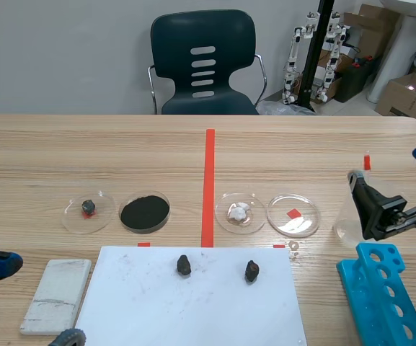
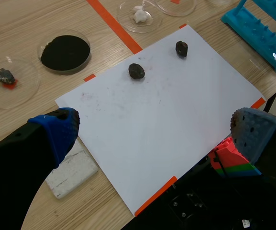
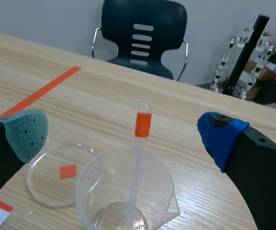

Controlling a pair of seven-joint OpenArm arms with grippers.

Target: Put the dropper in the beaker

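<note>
Dropper (image 3: 142, 124): clear, orange-red band. Beaker (image 3: 123, 194): clear. Tabletop (image 1: 85, 151): pale wood grain, orange-red tape. Paper sheet (image 1: 193, 313): white, faint grey smudges. Tube rack (image 1: 355, 285): turquoise. Dish powder (image 1: 145, 212): black. Block (image 1: 56, 295), near left edge: off-white. Chair (image 1: 202, 79): dark blue-green.

— From where is the table (image 1: 49, 144) seen?
— From the near edge, facing the chair (image 1: 203, 61). The white sheet (image 2: 166, 110) is looked down on closely from the left wrist.
— And the right wrist?
— The beaker (image 3: 106, 191) is viewed closely, with the same chair behind.

Left gripper (image 2: 154, 130), thick black fingers (image 2: 13, 165), one pad blue, one grey (image 2: 56, 128), right gripper (image 3: 122, 130), one grey-green, one blue
</note>
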